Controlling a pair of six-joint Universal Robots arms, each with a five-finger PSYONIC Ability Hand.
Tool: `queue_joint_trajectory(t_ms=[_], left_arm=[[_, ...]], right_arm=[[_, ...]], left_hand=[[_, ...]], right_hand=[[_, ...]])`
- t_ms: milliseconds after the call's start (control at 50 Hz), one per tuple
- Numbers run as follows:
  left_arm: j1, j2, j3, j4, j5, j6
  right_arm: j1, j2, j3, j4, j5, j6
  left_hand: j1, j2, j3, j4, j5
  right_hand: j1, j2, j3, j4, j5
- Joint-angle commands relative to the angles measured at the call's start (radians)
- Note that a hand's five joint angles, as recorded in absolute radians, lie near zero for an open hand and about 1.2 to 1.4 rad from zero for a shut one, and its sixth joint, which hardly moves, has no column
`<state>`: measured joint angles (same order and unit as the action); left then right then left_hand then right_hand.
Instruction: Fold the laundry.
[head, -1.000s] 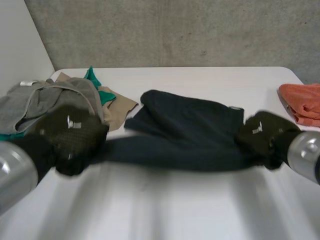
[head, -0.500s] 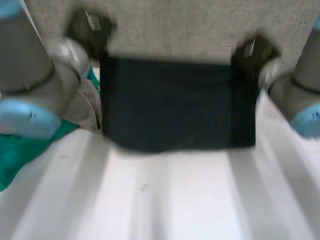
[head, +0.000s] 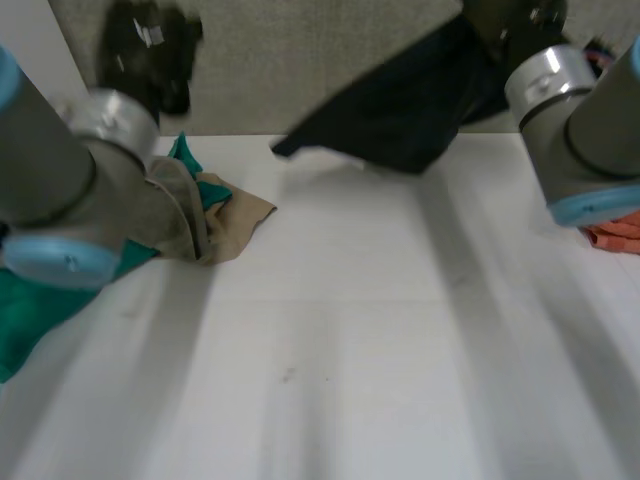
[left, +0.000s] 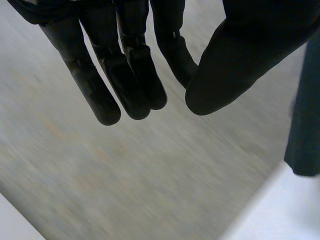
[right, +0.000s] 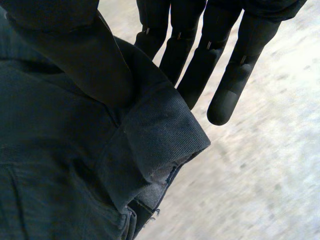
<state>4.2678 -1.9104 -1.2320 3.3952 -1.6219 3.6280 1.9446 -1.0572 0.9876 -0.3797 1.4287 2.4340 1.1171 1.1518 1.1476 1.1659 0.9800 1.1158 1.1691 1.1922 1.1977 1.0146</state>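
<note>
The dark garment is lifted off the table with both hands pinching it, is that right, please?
Not quite: the dark garment is lifted off the table, but the right hand alone pinches it; the left wrist view shows the left hand with straight fingers, holding nothing.

The plain dark navy woven garment (head: 400, 115) is one colour throughout, with no print; its turned hem shows a slightly paler, greyish inside in the right wrist view. The left hand (head: 150, 55), the right hand (head: 500, 20) and their fingers (left: 130, 75) are black. The surface (head: 350, 330) is plain white. The heap holds a teal green cloth (head: 30, 300), a tan cloth (head: 235, 215) and a grey cloth (head: 178, 200). Another crumpled cloth (head: 615, 232) is orange. The left arm (head: 50, 170) and right arm (head: 600, 120) are grey with light-blue caps. The concrete wall (head: 300, 70) is mottled grey.
</note>
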Motion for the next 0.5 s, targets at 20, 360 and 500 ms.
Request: queue_joint_trajectory(t_ms=[20, 360, 500], left_arm=[[-0.034, -0.107, -0.181, -0.013, -0.006, -0.195], [-0.126, -0.16, -0.276, -0.115, -0.098, -0.57], [-0.164, -0.179, -0.253, -0.149, -0.11, -0.657]], right_arm=[[0.062, -0.043, 0.104, 0.08, 0.056, -0.058], [0.151, -0.208, 0.322, 0.246, 0.059, -0.09], [0.191, -0.299, 0.388, 0.278, 0.056, -0.073]], left_hand=[[-0.935, -0.97, -0.965, -0.984, -0.972], [-0.942, -0.977, -0.973, -0.991, -0.979], [-0.939, -0.974, -0.969, -0.988, -0.976]], right_hand=[[0.28, 0.227, 0.204, 0.199, 0.207], [0.28, 0.227, 0.204, 0.199, 0.207], [0.28, 0.227, 0.204, 0.199, 0.207]])
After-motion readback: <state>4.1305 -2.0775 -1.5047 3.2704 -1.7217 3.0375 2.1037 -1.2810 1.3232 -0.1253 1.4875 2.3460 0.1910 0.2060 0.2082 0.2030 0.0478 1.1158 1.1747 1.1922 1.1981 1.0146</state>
